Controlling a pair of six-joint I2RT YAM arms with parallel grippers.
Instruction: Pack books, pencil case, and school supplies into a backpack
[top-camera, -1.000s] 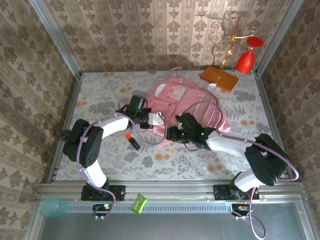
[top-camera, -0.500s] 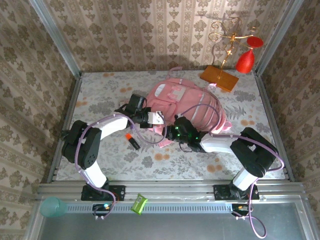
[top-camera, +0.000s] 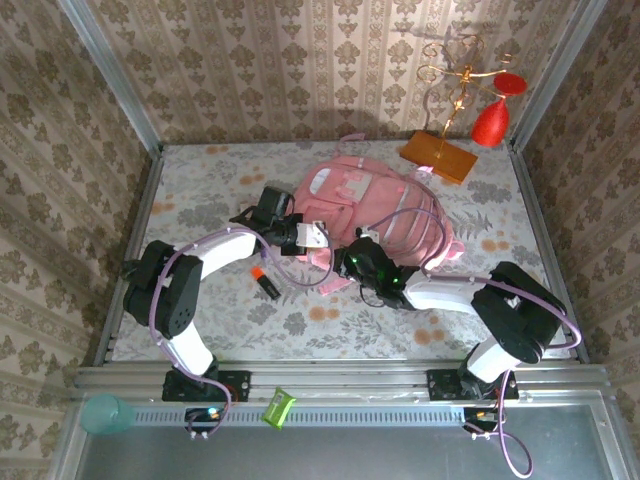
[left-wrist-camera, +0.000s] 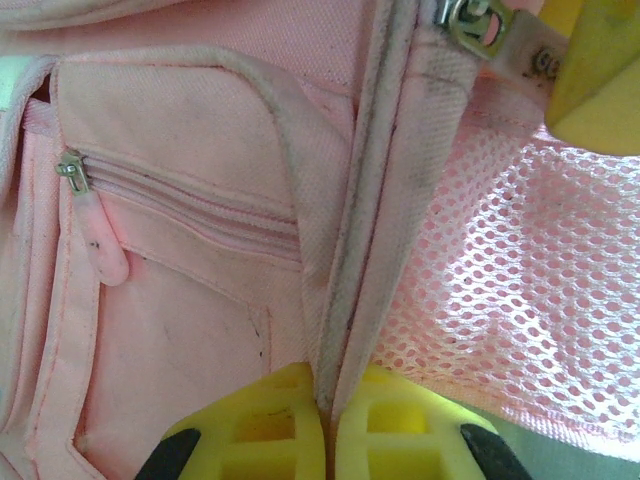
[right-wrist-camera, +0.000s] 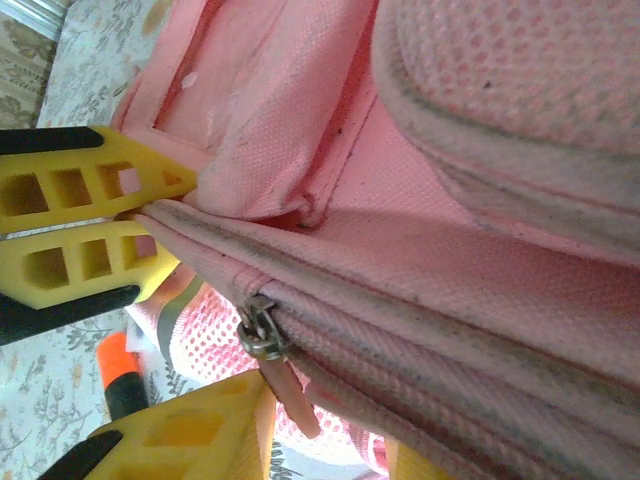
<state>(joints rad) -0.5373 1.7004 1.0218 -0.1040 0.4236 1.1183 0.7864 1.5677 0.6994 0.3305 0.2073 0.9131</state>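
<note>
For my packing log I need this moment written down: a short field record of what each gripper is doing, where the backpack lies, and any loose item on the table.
left gripper: shut, pinching the backpack's piped seam beside the mesh pocket
right gripper: jaws apart, with the zip pull between them
backpack: pink, lying mid-table with both grippers at its near-left edge
black-and-orange pen: loose on the table, left of the backpack, untouched
</note>
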